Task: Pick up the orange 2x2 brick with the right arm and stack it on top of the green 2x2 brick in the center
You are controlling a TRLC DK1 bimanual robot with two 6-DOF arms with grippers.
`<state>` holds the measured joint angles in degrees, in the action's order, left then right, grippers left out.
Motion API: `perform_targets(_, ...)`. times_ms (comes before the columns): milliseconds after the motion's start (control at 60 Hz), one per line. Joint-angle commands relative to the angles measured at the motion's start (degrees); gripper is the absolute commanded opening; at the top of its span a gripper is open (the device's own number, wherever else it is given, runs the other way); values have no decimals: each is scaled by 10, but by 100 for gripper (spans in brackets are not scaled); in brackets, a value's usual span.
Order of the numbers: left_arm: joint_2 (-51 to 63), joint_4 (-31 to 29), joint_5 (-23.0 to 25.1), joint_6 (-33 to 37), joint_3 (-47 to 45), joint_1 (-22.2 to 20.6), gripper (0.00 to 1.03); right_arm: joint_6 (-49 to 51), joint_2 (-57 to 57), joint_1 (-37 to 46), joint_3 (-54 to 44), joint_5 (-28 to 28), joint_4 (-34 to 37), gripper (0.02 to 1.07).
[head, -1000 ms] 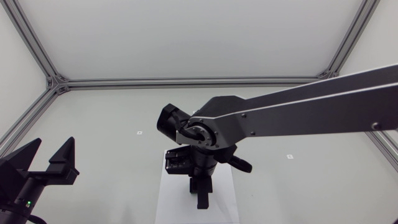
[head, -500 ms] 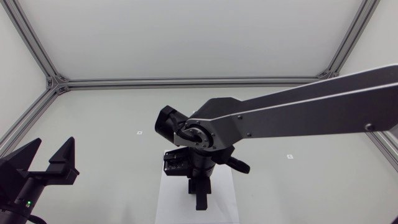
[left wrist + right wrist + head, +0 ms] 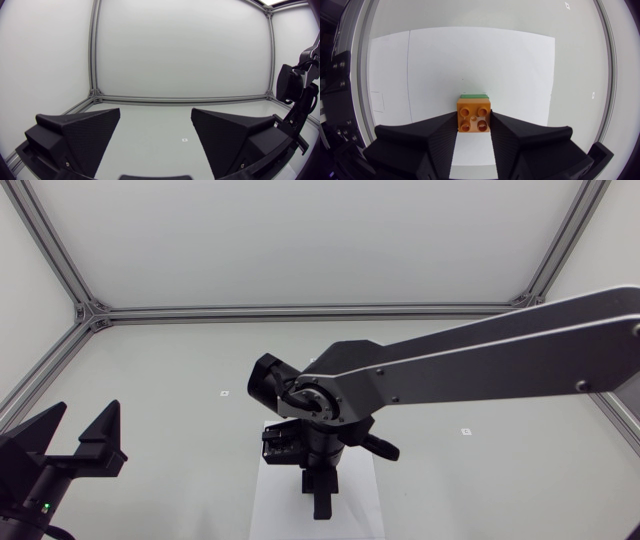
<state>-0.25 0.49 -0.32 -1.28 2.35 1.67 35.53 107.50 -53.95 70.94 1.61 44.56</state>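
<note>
In the right wrist view my right gripper [image 3: 473,120] is shut on the orange 2x2 brick [image 3: 473,115], one finger on each side and the studs facing the camera. A thin edge of the green brick [image 3: 473,96] shows just past the orange one, which covers most of it; I cannot tell whether they touch. Both are over the white sheet [image 3: 510,65]. In the head view my right arm crosses from the right, and its gripper [image 3: 322,500] points down over the sheet [image 3: 272,502], hiding both bricks. My left gripper [image 3: 82,432] stands open at the front left, empty.
An aluminium frame [image 3: 300,310] runs round the table's back and sides. Small white markers [image 3: 225,393] lie on the grey tabletop. In the left wrist view my right arm [image 3: 295,100] stands off to the side of the open left gripper [image 3: 156,120].
My right arm's wrist and gripper have barely moved over the white sheet. The left arm has not moved.
</note>
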Motion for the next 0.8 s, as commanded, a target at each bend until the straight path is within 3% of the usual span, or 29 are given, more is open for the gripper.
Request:
perform_targets(0, -5, -8, 2, 8, -23, 2, 99, -11, 28, -3, 8, 4, -2, 26)
perform_targets(367, -5, -8, 2, 8, -23, 2, 99, -16, 83, 27, 22, 4, 56, 26)
perform_targets(783, -5, -8, 2, 8, -23, 2, 99, -13, 68, 23, -28, -4, 31, 26)
